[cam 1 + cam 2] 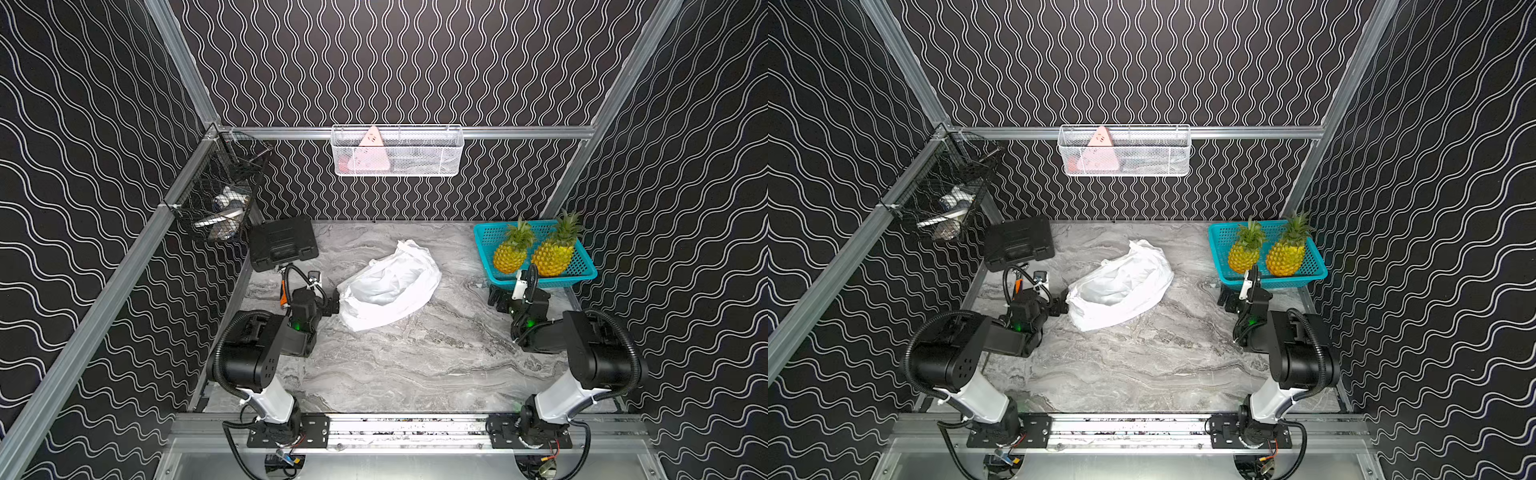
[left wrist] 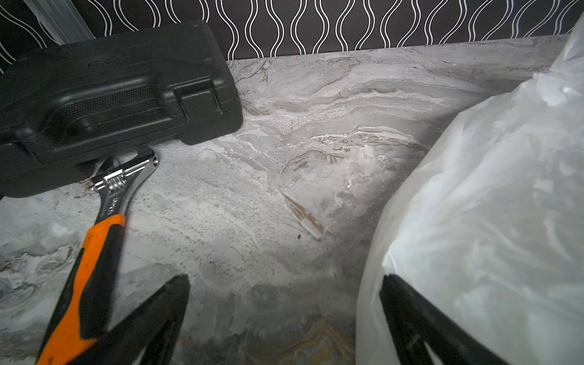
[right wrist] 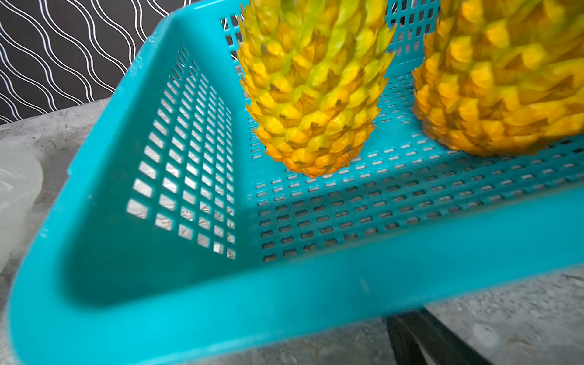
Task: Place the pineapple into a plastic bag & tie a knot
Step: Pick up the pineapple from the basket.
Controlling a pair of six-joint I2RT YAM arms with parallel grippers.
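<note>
Claws stand spread wide on both arms over the grey marbled desk (image 1: 395, 365), neither gripping anything. The left claw (image 2: 284, 279) sits low at the near-left end of the large crinkly white plastic bag (image 1: 390, 286), which lies crumpled in the middle of the desk. In the left wrist view one black finger (image 2: 407, 309) rests against the bag's thin film. The other finger lies beside the orange-and-black handle of a chrome adjustable wrench (image 2: 110, 196), whose head meets a closed black plastic tool case (image 1: 282, 243). The right claw (image 1: 496, 297) hovers just outside the near-left corner of the teal perforated plastic basket (image 3: 284, 300), well apart from the bag. A yellow pineapple (image 1: 510, 254) with a green crown and a second pineapple (image 1: 552, 254) sit side by side in that basket.
</note>
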